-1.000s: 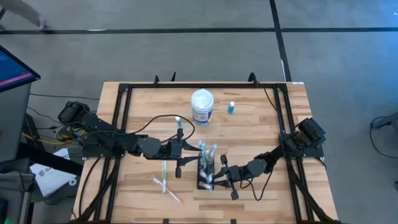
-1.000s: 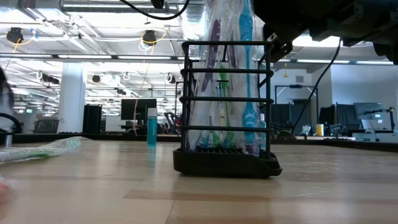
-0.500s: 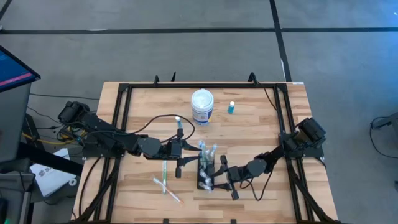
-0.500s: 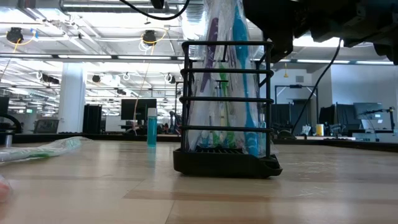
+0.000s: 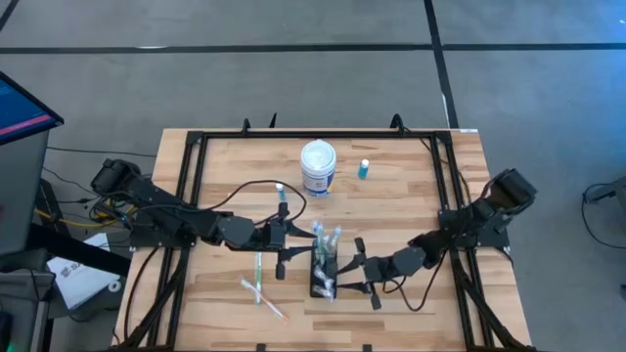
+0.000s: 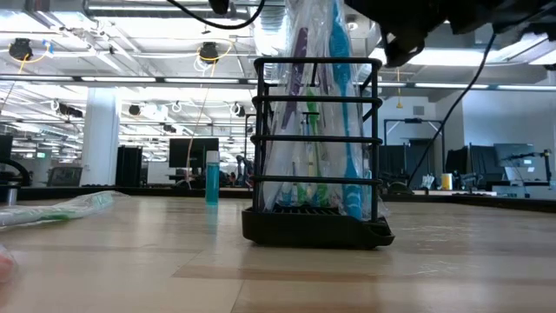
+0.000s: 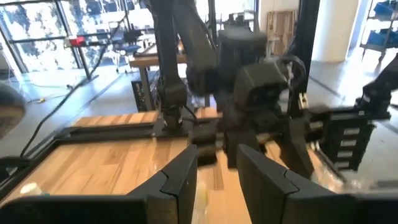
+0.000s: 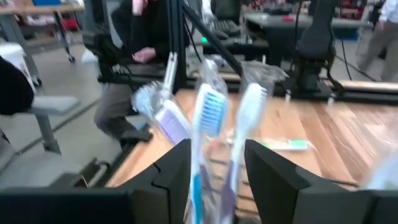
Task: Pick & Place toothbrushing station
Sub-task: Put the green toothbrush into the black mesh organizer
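The toothbrushing station [image 5: 323, 275] is a black slotted holder standing upright on its base near the table's middle front; it also shows in the low view [image 6: 314, 148]. Several wrapped toothbrushes [image 6: 326, 104] stand in it, heads up [image 8: 208, 115]. My right gripper [image 5: 352, 273] is open just right of the holder, at the height of the brush heads [image 6: 408, 39]. The heads show between its fingers [image 8: 214, 155]. My left gripper [image 5: 284, 250] is open and empty just left of the holder [image 7: 216, 163].
A white round tub with a blue label [image 5: 318, 166] and a small blue bottle [image 5: 364, 169] stand at the back. Wrapped toothbrushes [image 5: 260, 270] lie on the table left of the holder. Black frame rails [image 5: 196, 196] border the table. A person [image 8: 134, 68] sits beyond it.
My right gripper has opened wider and stays just right of the holder. The holder and its toothbrushes stand where they were.
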